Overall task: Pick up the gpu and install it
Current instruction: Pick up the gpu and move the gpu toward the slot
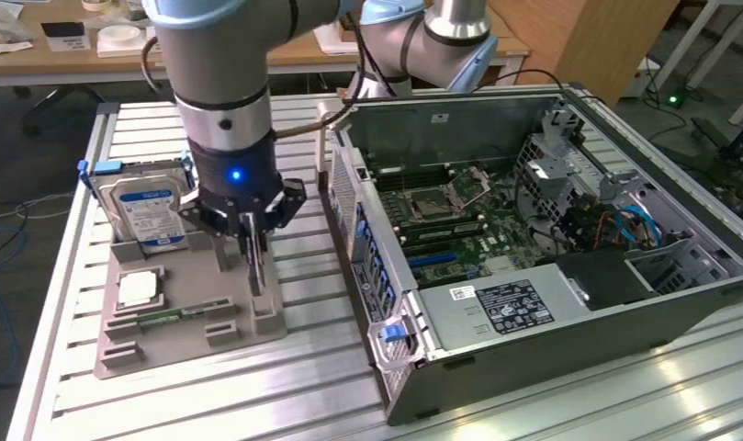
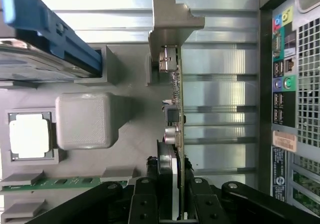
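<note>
The gpu [image 2: 177, 104] stands on edge over the grey parts tray [image 2: 131, 149], a thin green board with its silver end bracket [image 2: 170, 19] pointing away from the gripper. My gripper [image 2: 171, 189] is shut on the card's near end, one black finger [image 2: 144, 196] on each face. In the exterior view the gripper [image 1: 251, 241] hangs straight down over the tray [image 1: 187, 276], with the gpu [image 1: 257, 274] a narrow upright strip between its fingers, beside the open computer case [image 1: 531, 230]. Whether the card's lower edge still rests in the tray's holder I cannot tell.
Also on the tray: a silver hard drive [image 1: 144, 207] with a blue-white label, a processor chip [image 1: 139, 289] and a green memory stick [image 1: 175, 314]. The case lies open with its motherboard [image 1: 457, 234] facing up. Slatted aluminium table [image 1: 322, 386] lies between tray and case.
</note>
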Controlling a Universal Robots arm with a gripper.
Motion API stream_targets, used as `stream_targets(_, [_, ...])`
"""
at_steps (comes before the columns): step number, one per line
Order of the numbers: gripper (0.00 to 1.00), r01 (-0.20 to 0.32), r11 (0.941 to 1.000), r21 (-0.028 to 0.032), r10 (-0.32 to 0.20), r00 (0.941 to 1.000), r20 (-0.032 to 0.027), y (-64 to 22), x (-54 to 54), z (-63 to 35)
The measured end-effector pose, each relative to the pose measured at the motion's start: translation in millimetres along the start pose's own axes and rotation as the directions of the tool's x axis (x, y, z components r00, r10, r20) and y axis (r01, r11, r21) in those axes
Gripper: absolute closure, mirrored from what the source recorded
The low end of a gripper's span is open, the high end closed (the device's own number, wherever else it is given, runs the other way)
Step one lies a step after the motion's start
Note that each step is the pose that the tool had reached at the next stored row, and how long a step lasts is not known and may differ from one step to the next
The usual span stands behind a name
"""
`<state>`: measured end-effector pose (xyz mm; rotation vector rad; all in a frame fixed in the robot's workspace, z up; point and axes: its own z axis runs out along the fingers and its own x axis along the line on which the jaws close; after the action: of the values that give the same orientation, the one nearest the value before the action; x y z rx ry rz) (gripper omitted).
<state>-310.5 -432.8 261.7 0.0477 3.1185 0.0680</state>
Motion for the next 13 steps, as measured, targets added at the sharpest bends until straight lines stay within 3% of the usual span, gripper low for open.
stream_targets(13, [0.72,0.0,1.0,-0.0042,0.0,1.0,-0.0002,2.6,-1.0,-58.8])
